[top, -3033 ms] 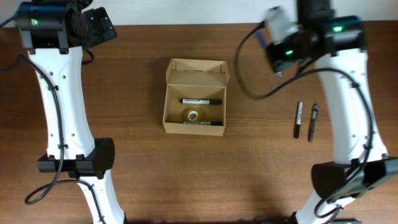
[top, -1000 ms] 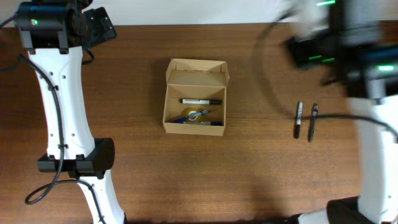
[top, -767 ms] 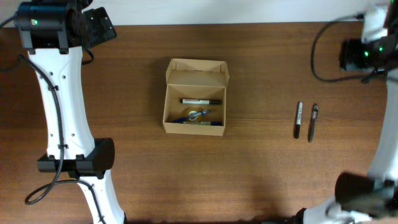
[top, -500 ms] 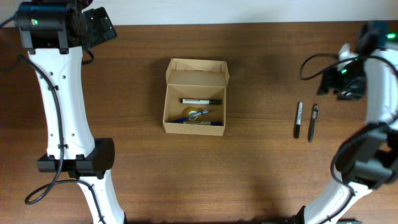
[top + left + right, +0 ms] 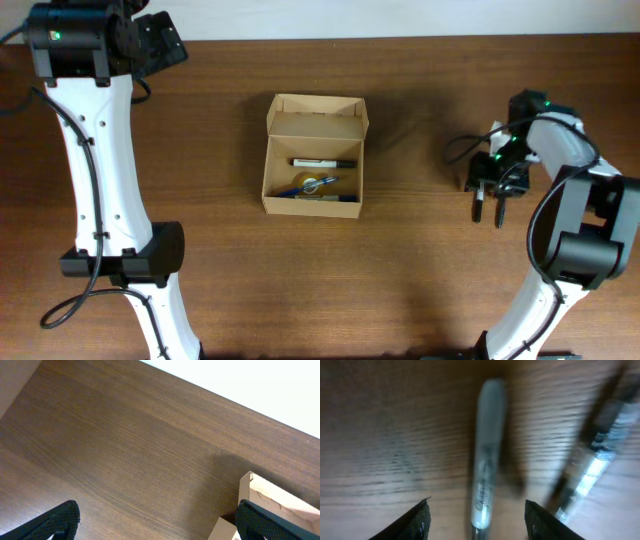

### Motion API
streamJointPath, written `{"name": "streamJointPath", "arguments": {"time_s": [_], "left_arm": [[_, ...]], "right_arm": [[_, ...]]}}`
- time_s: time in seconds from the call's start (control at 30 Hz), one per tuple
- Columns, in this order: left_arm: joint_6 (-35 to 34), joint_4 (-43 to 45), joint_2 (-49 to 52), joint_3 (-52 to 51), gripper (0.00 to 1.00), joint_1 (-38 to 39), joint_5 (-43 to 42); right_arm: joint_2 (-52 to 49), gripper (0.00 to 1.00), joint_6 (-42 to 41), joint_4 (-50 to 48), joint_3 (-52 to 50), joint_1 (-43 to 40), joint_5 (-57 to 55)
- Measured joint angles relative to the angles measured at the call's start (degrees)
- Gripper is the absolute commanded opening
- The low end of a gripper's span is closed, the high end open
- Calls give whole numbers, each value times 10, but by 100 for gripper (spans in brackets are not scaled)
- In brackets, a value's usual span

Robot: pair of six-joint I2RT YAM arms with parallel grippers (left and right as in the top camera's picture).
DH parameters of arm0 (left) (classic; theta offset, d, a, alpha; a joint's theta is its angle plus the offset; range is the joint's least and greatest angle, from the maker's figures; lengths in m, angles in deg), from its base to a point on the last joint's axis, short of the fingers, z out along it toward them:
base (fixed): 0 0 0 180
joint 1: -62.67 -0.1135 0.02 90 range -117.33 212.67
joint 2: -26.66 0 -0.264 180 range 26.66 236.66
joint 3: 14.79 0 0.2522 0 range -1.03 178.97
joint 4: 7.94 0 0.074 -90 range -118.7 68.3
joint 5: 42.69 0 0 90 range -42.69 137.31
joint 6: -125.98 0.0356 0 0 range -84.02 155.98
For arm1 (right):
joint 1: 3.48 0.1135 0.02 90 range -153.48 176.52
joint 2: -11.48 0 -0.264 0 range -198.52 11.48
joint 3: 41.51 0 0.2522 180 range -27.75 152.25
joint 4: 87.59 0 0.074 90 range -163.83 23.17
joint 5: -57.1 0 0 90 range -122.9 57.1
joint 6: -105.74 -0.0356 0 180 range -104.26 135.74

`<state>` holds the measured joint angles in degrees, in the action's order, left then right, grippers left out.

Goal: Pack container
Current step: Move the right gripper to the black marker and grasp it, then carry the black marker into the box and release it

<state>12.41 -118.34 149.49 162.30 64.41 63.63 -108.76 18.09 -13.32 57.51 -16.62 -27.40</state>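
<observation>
The container (image 5: 313,155), a tan cardboard box with its flap lid standing open at the back, sits mid-table; a corner of the container (image 5: 265,497) shows in the left wrist view. Inside lie a black-and-white marker (image 5: 323,162), a blue pen (image 5: 300,186) and another pen along the front wall. My right gripper (image 5: 487,187) is low over two pens at the right. It (image 5: 477,525) is open and straddles a grey marker (image 5: 485,470) without touching it. A clear pen (image 5: 592,465) lies just outside the right finger. My left gripper (image 5: 155,45) hangs open at the far left, holding nothing.
Only the lower ends of the two pens (image 5: 479,208) (image 5: 500,213) poke out from under the right wrist in the overhead view. Bare brown tabletop (image 5: 125,445) lies beneath the left gripper (image 5: 160,527). The table's back edge meets a white wall.
The right arm swung from the back of the table down onto the two pens at the right. Its jaws widened. The left arm and the box stayed put.
</observation>
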Motion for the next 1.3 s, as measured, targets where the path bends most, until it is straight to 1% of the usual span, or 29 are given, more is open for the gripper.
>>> {"name": "streamJointPath", "arguments": {"time_s": [0.17, 0.23, 0.27, 0.3, 0.33, 0.4, 0.43, 0.47, 0.7, 0.8, 0.87, 0.93, 0.97, 1.0, 1.13, 1.23, 1.3], "left_arm": [[0, 0, 0, 0, 100, 0, 0], [0, 0, 0, 0, 100, 0, 0], [0, 0, 0, 0, 100, 0, 0], [0, 0, 0, 0, 100, 0, 0], [0, 0, 0, 0, 100, 0, 0], [0, 0, 0, 0, 100, 0, 0], [0, 0, 0, 0, 100, 0, 0], [0, 0, 0, 0, 100, 0, 0], [0, 0, 0, 0, 100, 0, 0], [0, 0, 0, 0, 100, 0, 0], [0, 0, 0, 0, 100, 0, 0], [0, 0, 0, 0, 100, 0, 0], [0, 0, 0, 0, 100, 0, 0], [0, 0, 0, 0, 100, 0, 0], [0, 0, 0, 0, 100, 0, 0], [0, 0, 0, 0, 100, 0, 0], [0, 0, 0, 0, 100, 0, 0]], "right_arm": [[6, 59, 29, -32, -24, 9, 0], [8, 53, 35, -39, -27, 9, 0], [8, 43, 37, -42, -28, 9, 0], [9, 24, 38, -46, -28, 9, 0], [9, 19, 37, -50, -28, 9, -2], [8, 17, 37, -55, -29, 9, -8], [8, 13, 37, -56, -30, 8, -9], [8, 4, 36, -57, -30, 8, -9], [8, 4, 26, -48, -27, 8, -5], [8, 4, 32, -3, -4, 13, 17], [9, 4, 39, 24, 33, 21, 30], [14, 4, 53, 69, 104, 37, 45], [24, 4, 66, 90, 158, 53, 55], [28, 4, 70, 97, 179, 59, 57], [70, 4, 130, 146, 339, 128, 71], [101, 4, 196, 179, 424, 202, 80], [116, 4, 249, 199, 446, 257, 83]]}}
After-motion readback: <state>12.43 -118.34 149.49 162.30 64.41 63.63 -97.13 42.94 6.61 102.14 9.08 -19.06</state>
